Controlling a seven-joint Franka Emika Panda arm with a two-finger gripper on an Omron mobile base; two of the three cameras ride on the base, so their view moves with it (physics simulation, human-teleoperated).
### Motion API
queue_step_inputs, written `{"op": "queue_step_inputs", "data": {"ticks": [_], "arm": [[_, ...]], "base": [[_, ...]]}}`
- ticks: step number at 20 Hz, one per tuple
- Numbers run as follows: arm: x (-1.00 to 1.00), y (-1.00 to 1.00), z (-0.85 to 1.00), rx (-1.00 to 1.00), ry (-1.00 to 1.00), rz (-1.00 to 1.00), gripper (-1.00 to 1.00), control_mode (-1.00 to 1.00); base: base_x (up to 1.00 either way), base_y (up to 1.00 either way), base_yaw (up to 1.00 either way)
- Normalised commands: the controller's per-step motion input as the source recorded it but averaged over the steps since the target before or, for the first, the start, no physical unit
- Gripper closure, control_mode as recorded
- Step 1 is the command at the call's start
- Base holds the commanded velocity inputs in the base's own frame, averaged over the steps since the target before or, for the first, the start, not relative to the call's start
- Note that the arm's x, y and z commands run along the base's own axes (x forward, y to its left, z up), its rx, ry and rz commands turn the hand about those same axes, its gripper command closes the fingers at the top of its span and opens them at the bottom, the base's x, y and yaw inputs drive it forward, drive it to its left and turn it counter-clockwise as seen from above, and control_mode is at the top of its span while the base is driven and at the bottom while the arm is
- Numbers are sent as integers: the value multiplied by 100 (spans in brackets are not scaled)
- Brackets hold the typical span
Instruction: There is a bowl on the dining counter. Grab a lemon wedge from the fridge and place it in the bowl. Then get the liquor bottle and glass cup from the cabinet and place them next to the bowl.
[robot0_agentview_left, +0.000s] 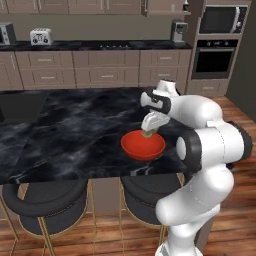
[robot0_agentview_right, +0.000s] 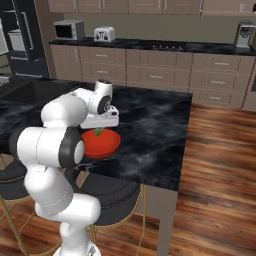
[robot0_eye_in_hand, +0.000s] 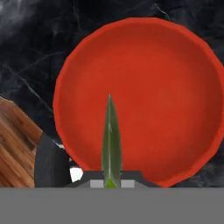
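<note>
A red bowl (robot0_agentview_left: 143, 146) (robot0_agentview_right: 102, 143) (robot0_eye_in_hand: 144, 87) sits on the black marble dining counter (robot0_agentview_left: 75, 130) near its front edge. My gripper (robot0_agentview_left: 148, 131) (robot0_agentview_right: 98, 131) (robot0_eye_in_hand: 111, 180) hangs just above the bowl's near side, pointing down, shut on a thin green lemon wedge (robot0_eye_in_hand: 110, 144) (robot0_agentview_left: 148, 133) (robot0_agentview_right: 98, 132). The wedge pokes out below the fingers over the bowl's inside. The liquor bottle and glass cup are out of view.
Dark round stools (robot0_agentview_left: 50, 200) (robot0_agentview_right: 107, 192) stand under the counter's front edge. Behind are cabinets with a toaster (robot0_agentview_left: 41, 36), a coffee machine (robot0_agentview_left: 178, 31) and a wall oven (robot0_agentview_left: 215, 57). Wooden floor (robot0_agentview_right: 215, 165) lies to the right of the counter.
</note>
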Motion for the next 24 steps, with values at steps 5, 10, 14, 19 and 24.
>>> {"op": "queue_step_inputs", "data": {"ticks": [5, 10, 14, 19, 24], "arm": [[28, 5, -42, -2, 0, 4, 100, -100], [3, 8, -39, -3, 0, 3, 100, -100], [11, 14, -36, -3, 0, 1, 100, -100], [18, 13, -28, -2, 0, 1, 100, -100], [22, 5, -25, 0, 0, 2, 100, -100]], "base": [[0, 0, 0], [0, 0, 0], [0, 0, 0], [0, 0, 0], [0, 0, 0]]}}
